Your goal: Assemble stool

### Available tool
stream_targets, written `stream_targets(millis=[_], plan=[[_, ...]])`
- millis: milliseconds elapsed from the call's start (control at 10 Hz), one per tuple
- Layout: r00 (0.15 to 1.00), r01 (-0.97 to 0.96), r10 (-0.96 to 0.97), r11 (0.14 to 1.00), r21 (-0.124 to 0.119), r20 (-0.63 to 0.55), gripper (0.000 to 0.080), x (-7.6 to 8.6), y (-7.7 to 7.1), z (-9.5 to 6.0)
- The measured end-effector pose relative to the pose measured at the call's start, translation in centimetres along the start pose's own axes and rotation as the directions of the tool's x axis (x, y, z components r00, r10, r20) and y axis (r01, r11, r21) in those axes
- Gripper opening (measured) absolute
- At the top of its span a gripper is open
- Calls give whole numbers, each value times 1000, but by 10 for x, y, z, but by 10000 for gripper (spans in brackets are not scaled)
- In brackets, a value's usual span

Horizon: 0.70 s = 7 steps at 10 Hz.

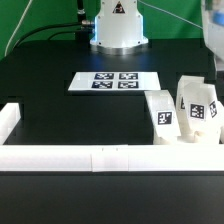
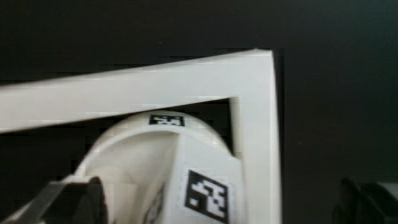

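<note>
1. Near the rail (image 1: pixel 100 157) corner, at the exterior view's right, the stool parts (image 1: pixel 197 105) stand crowded on the worktop. I judge a careless descent could topple one or jam it against the rail.
2. My gripper (image 2: pixel 214 200) is released, its fingers (image 2: pixel 63 200) spread wide around a tagged part (image 2: pixel 169 170). It clamps nothing, and I cannot tell whether it touches the part.

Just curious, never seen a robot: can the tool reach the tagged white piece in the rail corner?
Probably yes: the open tool hangs over the piece with nothing between them, though the rail close beside it may crowd one finger.
</note>
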<state>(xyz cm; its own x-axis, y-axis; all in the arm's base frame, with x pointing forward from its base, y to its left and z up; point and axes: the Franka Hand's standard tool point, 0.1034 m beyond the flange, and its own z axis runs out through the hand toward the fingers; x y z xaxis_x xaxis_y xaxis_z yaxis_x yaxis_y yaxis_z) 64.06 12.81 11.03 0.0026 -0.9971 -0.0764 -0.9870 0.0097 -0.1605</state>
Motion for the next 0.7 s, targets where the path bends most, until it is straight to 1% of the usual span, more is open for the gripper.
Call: stream_targets(millis=[100, 200, 300, 500, 600, 700], plan=[[991, 131, -131, 991, -27, -1, 648, -5, 2, -6], [964, 265, -265, 964, -31, -7, 648, -8, -1, -11], [952, 306, -307, 952, -27, -11, 649, -5, -2, -10], [909, 417, -417, 909, -30, -9, 649, -4, -2, -9], [867, 499, -499, 867, -15, -12, 649, -1, -5, -10], [813, 582, -582, 813, 16, -21, 649, 8, -9, -12]])
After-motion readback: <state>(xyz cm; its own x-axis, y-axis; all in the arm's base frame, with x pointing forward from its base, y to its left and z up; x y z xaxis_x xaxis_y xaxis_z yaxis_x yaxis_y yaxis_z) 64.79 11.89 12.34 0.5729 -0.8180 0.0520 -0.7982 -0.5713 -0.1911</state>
